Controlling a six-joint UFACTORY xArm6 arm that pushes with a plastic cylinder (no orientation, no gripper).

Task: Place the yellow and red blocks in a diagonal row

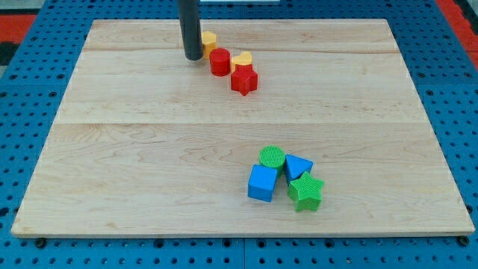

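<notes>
My tip (193,57) rests on the board near the view's top, just left of a yellow block (209,39) that it partly hides. To the right of the tip a red cylinder (219,61), a yellow heart-shaped block (241,60) and a red star-shaped block (244,79) follow closely, forming a slanted line running down to the view's right. The tip stands touching or nearly touching the yellow block and the red cylinder.
A cluster sits at the view's lower right of the wooden board (149,164): a green cylinder (272,158), a blue triangular block (298,166), a blue cube (262,183) and a green star-shaped block (305,192). Blue pegboard surrounds the board.
</notes>
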